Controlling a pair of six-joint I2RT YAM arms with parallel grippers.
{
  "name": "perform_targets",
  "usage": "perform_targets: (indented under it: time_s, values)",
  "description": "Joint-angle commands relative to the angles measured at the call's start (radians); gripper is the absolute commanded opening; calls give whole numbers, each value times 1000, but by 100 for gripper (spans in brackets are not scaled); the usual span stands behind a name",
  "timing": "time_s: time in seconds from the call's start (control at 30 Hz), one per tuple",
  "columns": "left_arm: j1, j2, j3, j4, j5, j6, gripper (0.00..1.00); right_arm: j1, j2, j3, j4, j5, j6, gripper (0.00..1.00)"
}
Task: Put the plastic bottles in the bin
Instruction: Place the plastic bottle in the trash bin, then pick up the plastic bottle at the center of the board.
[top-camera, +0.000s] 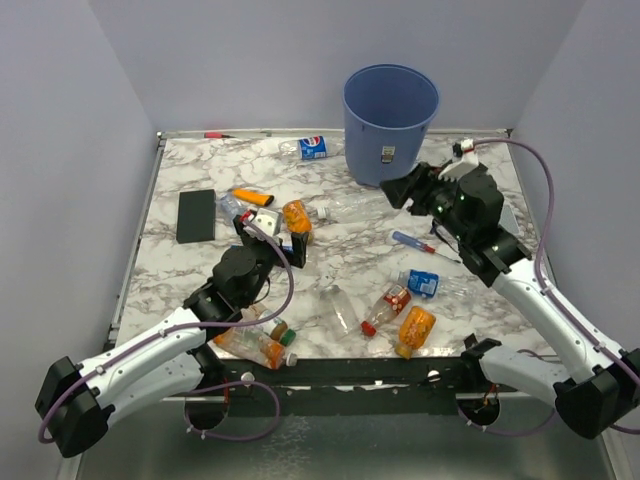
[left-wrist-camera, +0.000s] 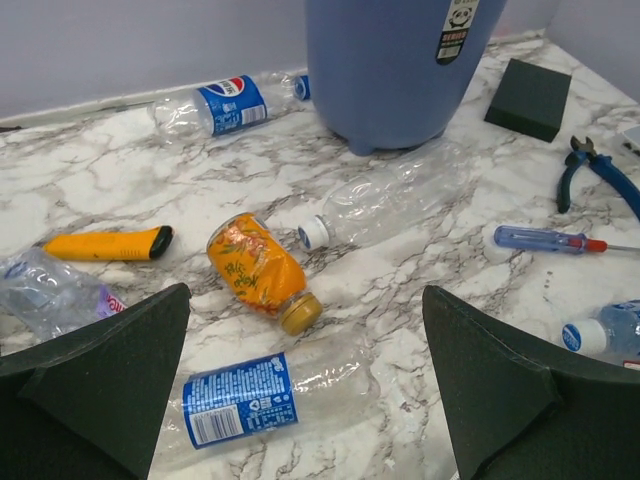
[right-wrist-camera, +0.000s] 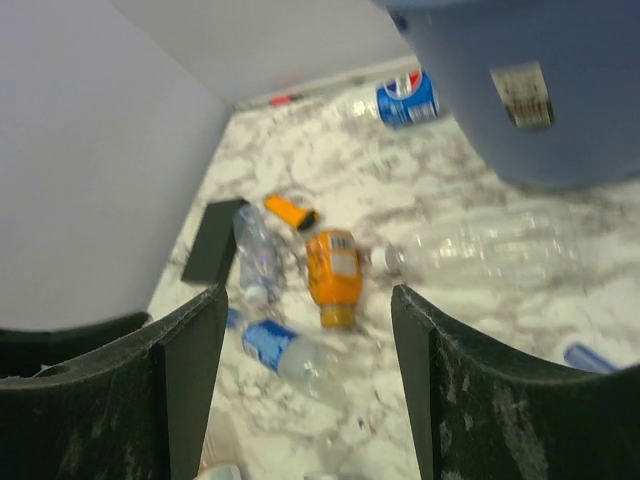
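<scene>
Marble-patterned table (top-camera: 168, 262) (white-grey) between plain lilac walls (top-camera: 250, 60).

The round blue plastic bin (top-camera: 390, 110) stands at the back edge of the marble table (top-camera: 185, 165), with a long clear plastic bottle (top-camera: 352, 208) lying just before its base. Ahead of the left gripper (left-wrist-camera: 305, 295), whose fingers are spread wide, lie a crushed orange-labelled bottle (left-wrist-camera: 250, 262) and a blue-labelled clear bottle (left-wrist-camera: 245, 400). Bare marble runs between the flat black slab (top-camera: 196, 215) and the back wall.
</scene>
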Motion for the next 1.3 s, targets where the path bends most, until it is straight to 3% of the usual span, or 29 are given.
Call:
perform_targets:
  time_s: [0.0, 0.17, 0.33, 0.5, 0.63, 0.73, 0.83, 1.0, 1.27]
  values:
    - [-5, 25, 71, -111, -70, -10, 99, 1, -61, -184, -51, -60, 48, 70]
    - [-5, 111, 132, -227, -122, -27, 99, 1, -104, -356, -49, -62, 77, 70]
    - [-3, 300, 290, -445, -129, -88, 99, 0, -141, -472, 0, -101, 108, 70]
    - [38, 388, 397, -563, -122, -389, 99, 0, -168, -540, 27, -108, 107, 70]
    - [120, 323, 339, -578, -117, -709, 99, 0, -170, -557, 37, -113, 110, 70]
    - [277, 259, 245, -578, 30, -936, 99, 0, -179, -561, 44, -126, 114, 70]
    - [421, 260, 194, -579, 168, -1048, 99, 1, -195, -560, 37, -124, 106, 70]
    - [443, 260, 136, -576, 206, -1213, 99, 1, -205, -551, 13, -119, 91, 70]
    - [443, 260, 83, -577, 141, -1385, 99, 1, -208, -556, 20, -121, 100, 70]
